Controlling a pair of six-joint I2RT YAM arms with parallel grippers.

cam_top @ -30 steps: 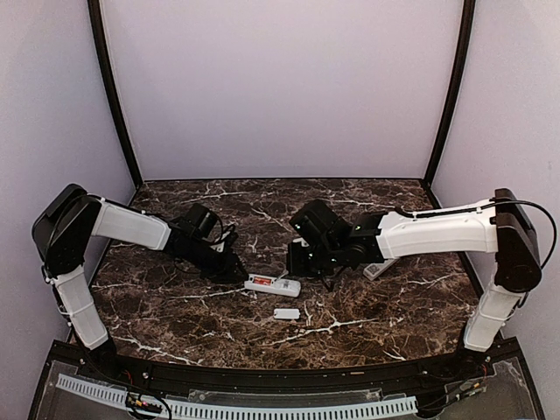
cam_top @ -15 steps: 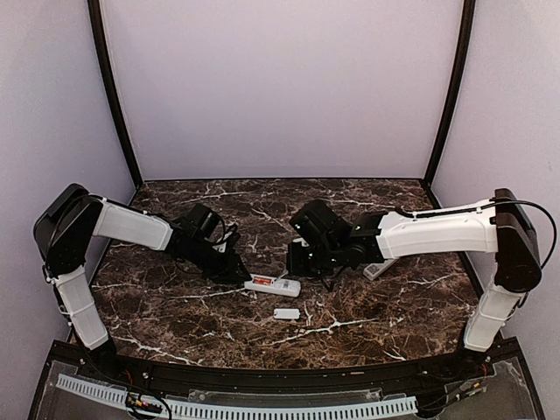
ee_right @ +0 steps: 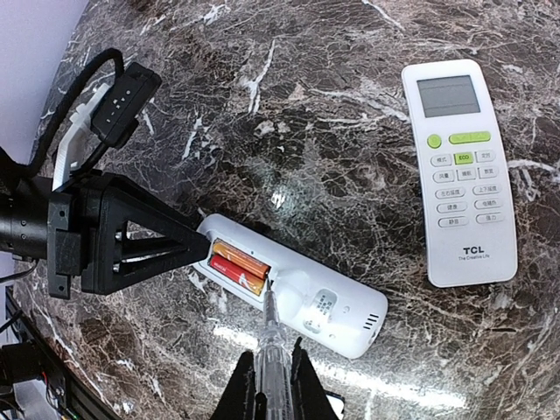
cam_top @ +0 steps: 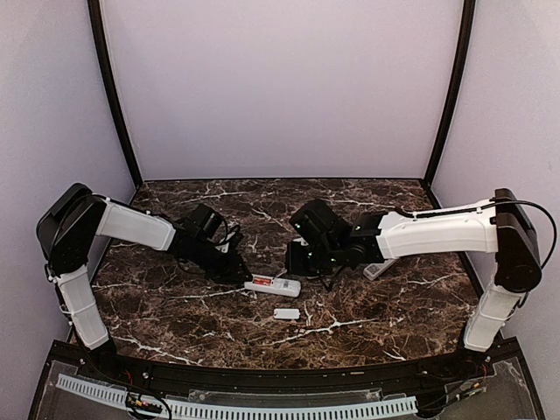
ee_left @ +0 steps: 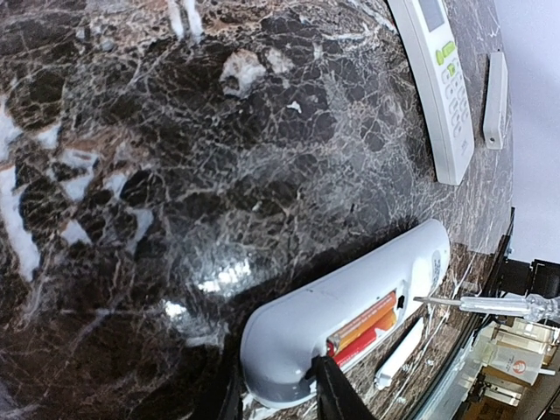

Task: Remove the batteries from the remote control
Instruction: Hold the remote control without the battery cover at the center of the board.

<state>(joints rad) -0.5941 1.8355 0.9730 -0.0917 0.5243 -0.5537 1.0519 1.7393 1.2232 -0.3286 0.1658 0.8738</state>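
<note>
left jaws clamp the remote (ee_right: 306, 302) by its end, right jaws clenched on the screwdriver (ee_right: 271, 372); the batteries (ee_right: 236, 265) lie exposed in it, lower centre of the right wrist view, so i'd lever gently under one end

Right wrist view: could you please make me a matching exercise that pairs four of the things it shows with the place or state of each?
Things:
1. batteries
2. open remote
3. second remote
4. screwdriver

States:
A. lying buttons up, nothing touching it
B. clamped by the right gripper
C. red and orange, lying side by side
D. face down, one end gripped by the left gripper

Pairs: 1-C, 2-D, 3-A, 4-B
</note>
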